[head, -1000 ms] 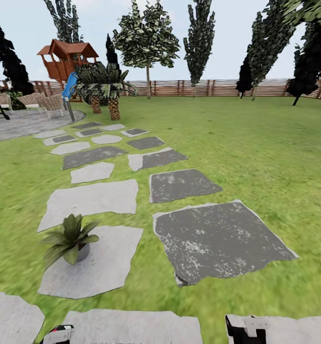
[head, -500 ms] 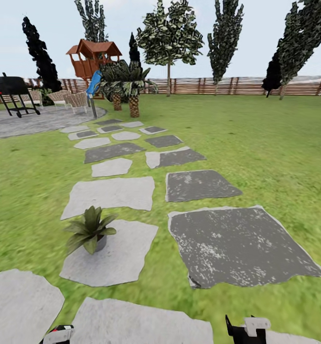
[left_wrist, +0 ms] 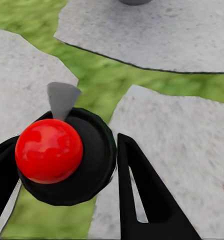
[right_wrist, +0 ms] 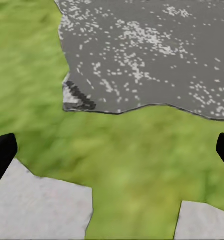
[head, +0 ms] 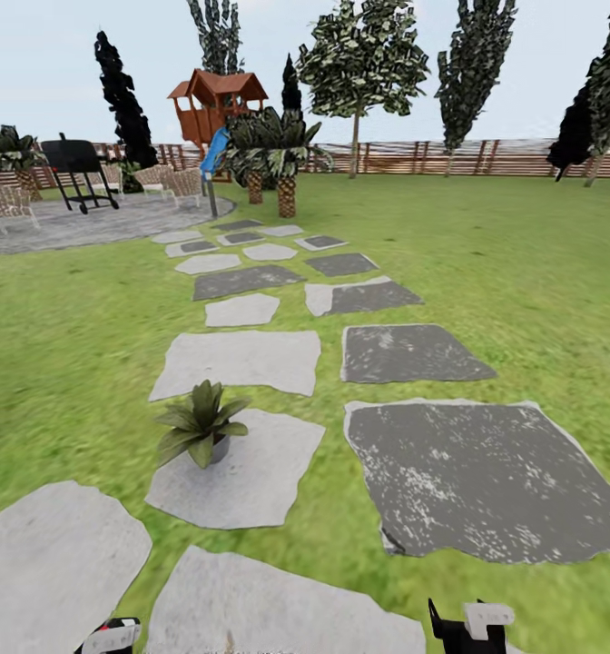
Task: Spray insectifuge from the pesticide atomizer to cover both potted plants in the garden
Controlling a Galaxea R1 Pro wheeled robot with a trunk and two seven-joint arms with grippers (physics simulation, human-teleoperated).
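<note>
The left gripper (left_wrist: 67, 200) has its black fingers (left_wrist: 142, 200) pressed against the atomizer (left_wrist: 67, 160), seen end-on from above in the left wrist view: a round black cap carrying a glossy red ball (left_wrist: 48, 150) and a small grey nozzle (left_wrist: 62, 99). The bottle's long axis runs straight along the camera's line of sight, down toward the ground, so the body is hidden under the cap. The nozzle points away from the gripper, toward the strip of grass between slabs. At the head view's lower edge the left gripper (head: 113, 636) shows as a white and black tip with a speck of red.

The right gripper (head: 468, 629) is spread wide and holds nothing; in the right wrist view its two black fingertips (right_wrist: 2, 152) sit at opposite edges over grass and the edge of a pale slab (right_wrist: 152, 55).

One plant (head: 201, 425), a low rosette of pointed leaves in a small grey pot, stands on a pale slab (head: 250, 477) ahead and left of centre. Beside it lies a big dark slab (head: 487, 481).

The lawn (head: 505, 272) spreads all around, and a path of stepping stones (head: 241, 359) runs away to a round paved patio (head: 78, 222) with a black grill (head: 73, 163) and wicker chairs (head: 182, 182). Beyond stand palms (head: 282, 154), a wooden playhouse (head: 216, 104) with a blue slide (head: 214, 153), tall trees (head: 364, 64) and a slatted fence (head: 450, 156).
</note>
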